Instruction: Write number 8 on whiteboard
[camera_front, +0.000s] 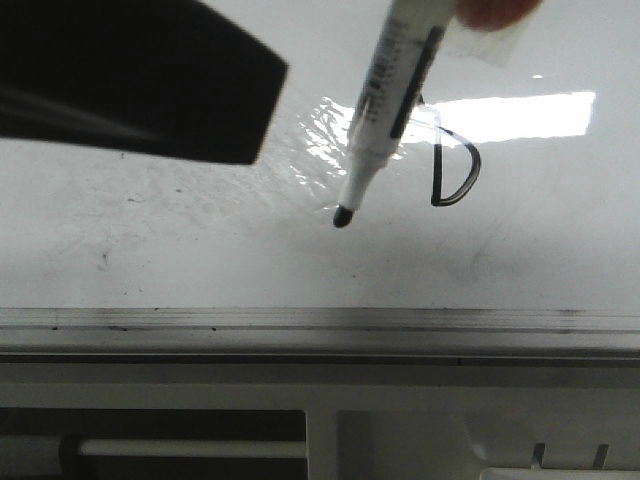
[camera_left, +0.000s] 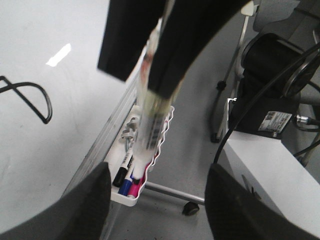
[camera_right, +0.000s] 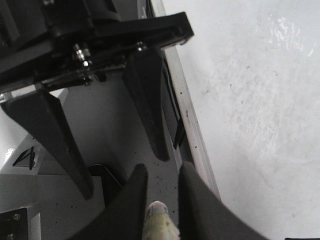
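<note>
The whiteboard (camera_front: 180, 250) is glossy white with grey smudges and glare. On it is a black-line number 8 (camera_front: 455, 175): its D-shaped lower loop shows and its upper part is hidden behind the marker (camera_front: 385, 95). The figure also shows in the left wrist view (camera_left: 30, 95). My right gripper (camera_right: 160, 197) is shut on the marker's rear end (camera_right: 161, 222). The marker slants down, its black tip (camera_front: 343, 215) left of the figure; I cannot tell whether it touches the board. My left gripper (camera_left: 159, 172) is wide open and empty, at the upper left of the front view (camera_front: 130, 80).
A silver-grey edge rail (camera_front: 300, 325) runs along the board's near side. Beige furniture with slots (camera_front: 400, 430) lies below it. A white tray (camera_left: 120, 194) with several markers hangs at the board's edge. A black box with cables (camera_left: 270, 100) sits on a white stand, and a wheeled stand is on the floor.
</note>
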